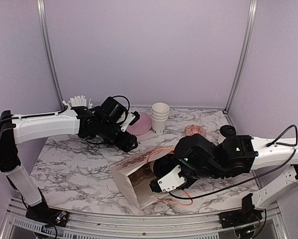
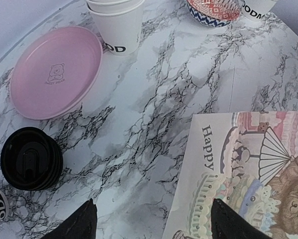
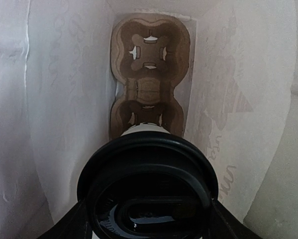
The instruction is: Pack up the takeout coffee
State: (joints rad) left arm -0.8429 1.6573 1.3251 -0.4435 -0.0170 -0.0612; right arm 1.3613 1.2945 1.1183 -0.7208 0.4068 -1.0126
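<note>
Inside one bag [image 3: 54, 99] are one cup [image 3: 149, 194], one carrier [image 3: 149, 64].

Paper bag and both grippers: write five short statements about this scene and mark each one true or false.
1. The right gripper holds a takeout coffee cup inside the paper bag. True.
2. The cardboard cup carrier lies on the table outside the bag. False: it sits at the far end, inside the bag.
3. The left gripper is open with nothing between its fingers. True.
4. Cups are stacked on the pink plate. False: the plate is bare; the stacked lidless cups stand beside it.
5. The paper bag stands upright. False: it lies on its side.
</note>
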